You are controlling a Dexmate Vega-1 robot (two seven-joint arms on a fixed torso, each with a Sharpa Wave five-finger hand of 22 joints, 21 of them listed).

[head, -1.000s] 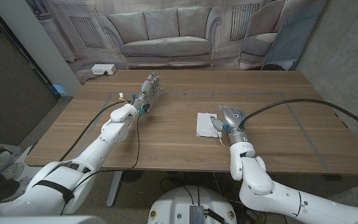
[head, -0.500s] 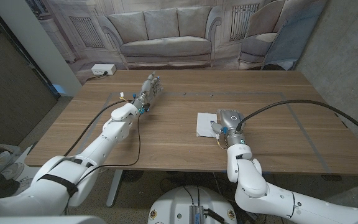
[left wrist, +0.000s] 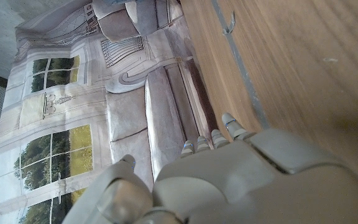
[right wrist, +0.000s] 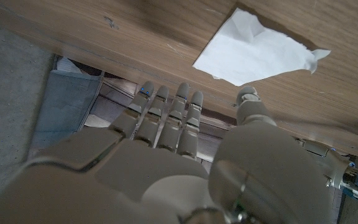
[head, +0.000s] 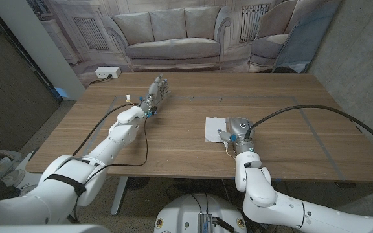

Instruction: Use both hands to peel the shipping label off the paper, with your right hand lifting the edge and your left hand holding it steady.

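Reaching beside the paper (right wrist: 253,46), right hand (head: 236,128) fingers (right wrist: 166,118) partly curled, holding nothing; left hand (head: 158,88) fingers straight, likewise holding nothing.

Glossy white rounded shells cover both arms; the grey-silver left hand (head: 158,89) and right hand (head: 237,124) have segmented fingers; black cables trail along each forearm; blue accents mark the wrists.

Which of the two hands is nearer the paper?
The right hand, at the white paper's edge; the left hand is far across the table.
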